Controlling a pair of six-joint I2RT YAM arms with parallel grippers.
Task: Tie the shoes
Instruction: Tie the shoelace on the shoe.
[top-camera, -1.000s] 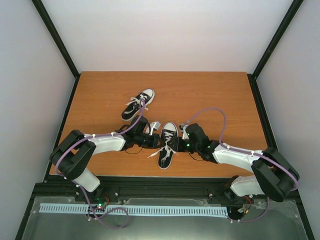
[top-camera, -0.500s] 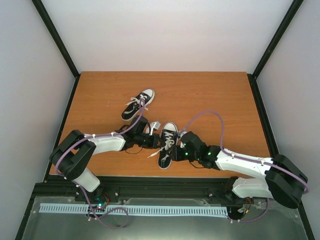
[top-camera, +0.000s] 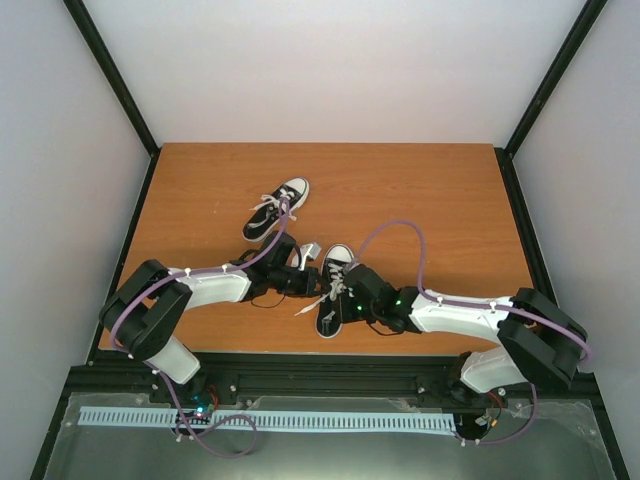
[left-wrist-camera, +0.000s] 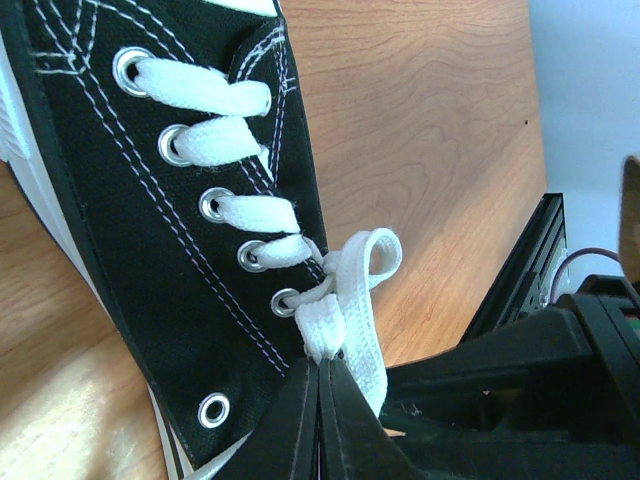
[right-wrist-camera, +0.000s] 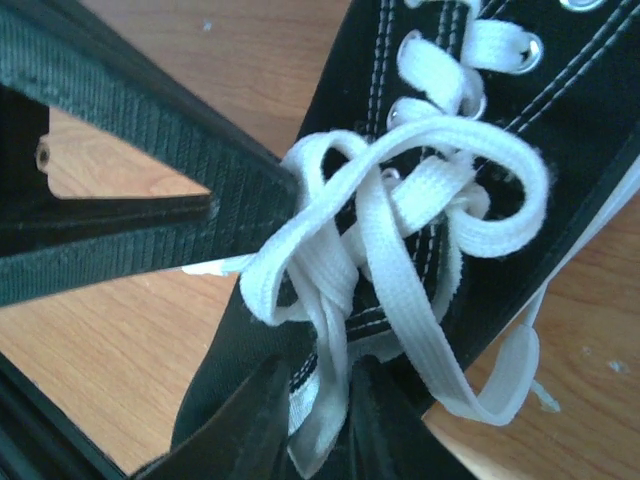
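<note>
The left end effector (left-wrist-camera: 320, 374) and right end effector (right-wrist-camera: 319, 398) flank the shoe (left-wrist-camera: 150, 230), the left clenching a lace, the right still closing around one.

No readable text, label, brand, number or sign in any view, neither on shoes (top-camera: 334, 290) nor elsewhere.
</note>
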